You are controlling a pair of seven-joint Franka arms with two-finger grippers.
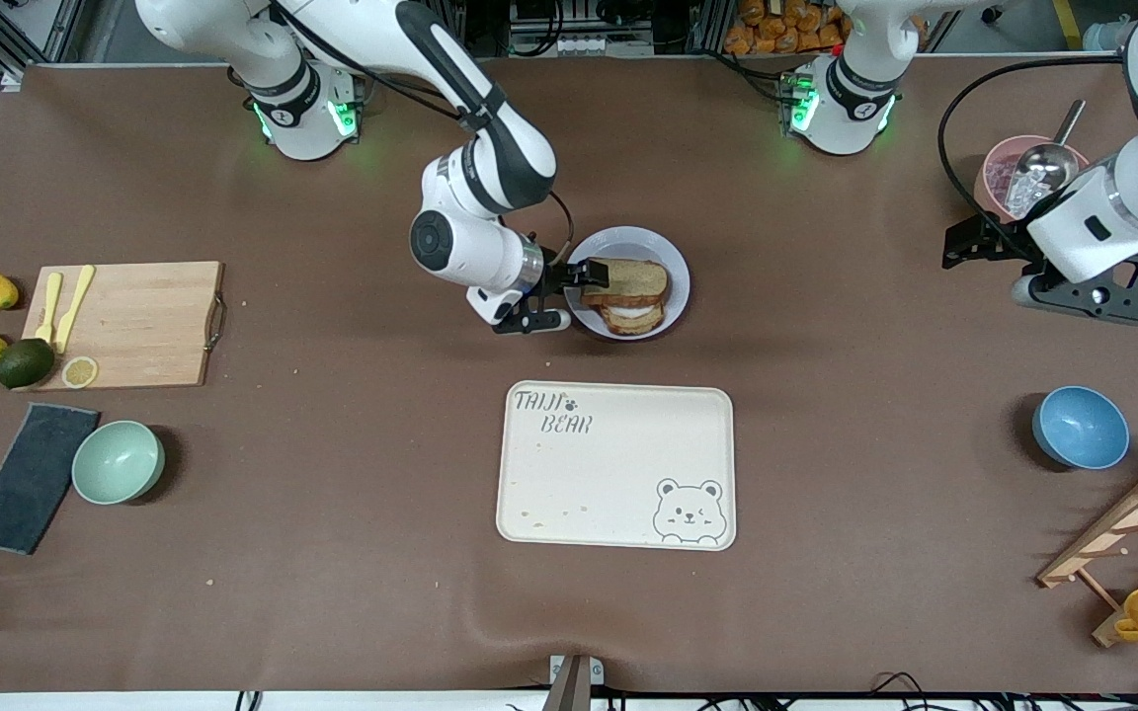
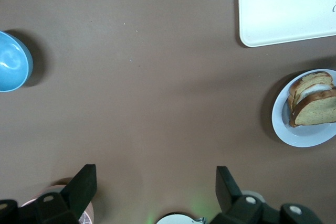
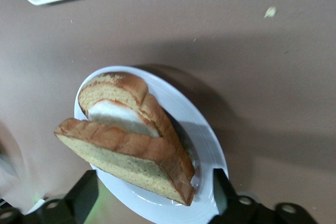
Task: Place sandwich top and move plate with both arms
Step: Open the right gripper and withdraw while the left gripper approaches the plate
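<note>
Sandwich top [image 1: 628, 280] lies tilted on the lower toast w/ egg [image 1: 631, 314], both on the plate [image 1: 676, 267]. Plate sits on the counter [image 1: 352, 474], farther from the front cam than the bear tray [image 1: 615, 464]. Right tool [image 1: 576, 276] at the plate's rim toward the right arm's end, fingers spread, holding nothing; bread edge lies between them. Left tool [image 1: 962, 242] waits over the counter near the pink bowl [image 1: 999, 176], well apart from the plate, open & empty.
</note>
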